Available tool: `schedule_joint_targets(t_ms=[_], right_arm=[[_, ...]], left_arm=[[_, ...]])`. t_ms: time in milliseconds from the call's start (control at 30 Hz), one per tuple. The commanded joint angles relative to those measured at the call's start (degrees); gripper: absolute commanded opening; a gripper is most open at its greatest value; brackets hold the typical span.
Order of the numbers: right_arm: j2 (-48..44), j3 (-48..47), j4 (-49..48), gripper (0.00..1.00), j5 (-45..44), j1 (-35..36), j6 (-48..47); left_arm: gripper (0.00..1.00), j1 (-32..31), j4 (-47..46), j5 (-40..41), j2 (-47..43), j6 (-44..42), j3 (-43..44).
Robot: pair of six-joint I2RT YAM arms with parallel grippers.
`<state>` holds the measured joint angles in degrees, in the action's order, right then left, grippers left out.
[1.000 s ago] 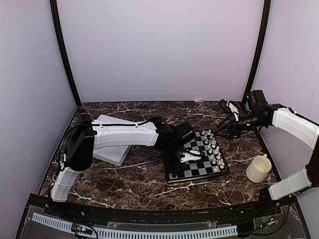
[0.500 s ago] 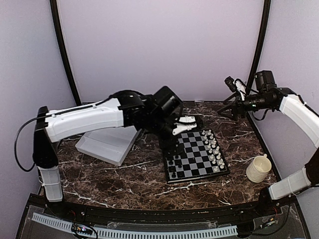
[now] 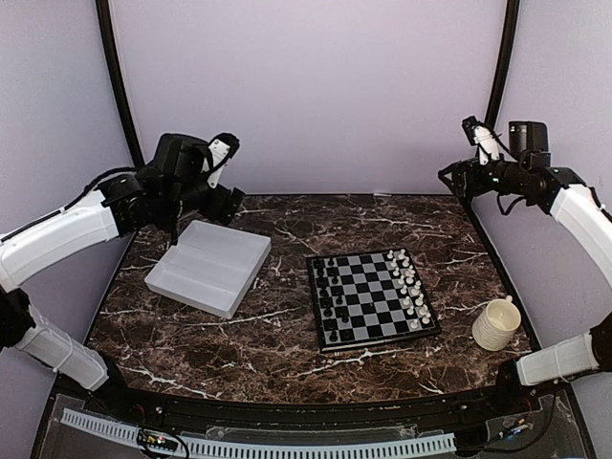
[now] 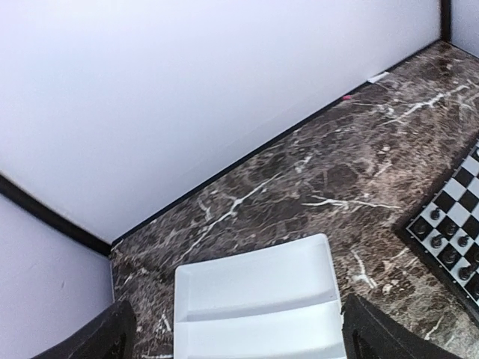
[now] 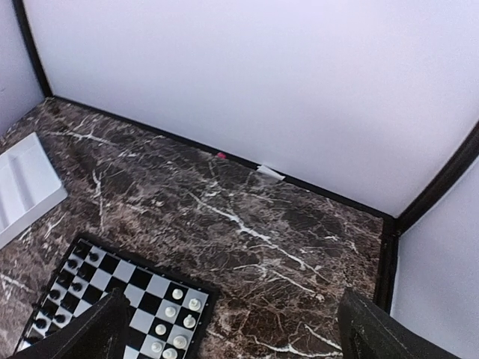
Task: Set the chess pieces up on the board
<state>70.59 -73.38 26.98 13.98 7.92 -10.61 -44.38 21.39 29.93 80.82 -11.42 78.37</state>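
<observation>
The board [image 3: 381,341] lies right of the table's centre. Small black chess pieces [image 3: 330,296] stand in its two left columns, and white ones [image 3: 409,285] along its right side. My left gripper [image 3: 216,199] hangs high at the back left, above the white tray [image 3: 208,266]. In the left wrist view the left gripper [image 4: 241,345] is open with nothing held, its fingers [image 4: 105,338] on either side of the tray [image 4: 258,299]. My right gripper [image 3: 451,176] is raised at the back right, and the right gripper [image 5: 233,336] is open and empty above bare marble beside the board [image 5: 135,290].
A cream mug [image 3: 496,323] stands right of the board near the right arm. The two-compartment tray shows no pieces in it. Black pieces [image 4: 447,241] show at the left wrist view's right edge. Pale walls close the back and both sides.
My left arm swung off the board and up to the back left, ending open above the tray. The right arm lifted and drew back toward the right rear corner.
</observation>
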Motion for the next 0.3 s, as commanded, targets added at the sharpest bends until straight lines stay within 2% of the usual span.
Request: schedule_joint_targets(t_ms=[0, 100, 267], right_arm=[[-3.14, 2.14, -7.06, 0.99, -7.71, -1.55, 6.82], [-4.47, 3.35, -8.17, 0.99, -5.79, -2.47, 7.16], [-5.05, 4.32, -8.23, 0.98, -3.02, -2.95, 7.71]], left_arm=[[0.99, 1.89, -11.16, 8.5, -10.78, 8.89, -9.31], [0.99, 2.59, -12.18, 8.86, -13.17, 10.95, -12.45], [0.99, 3.04, -9.18, 9.58, -12.79, 15.3, -12.58]])
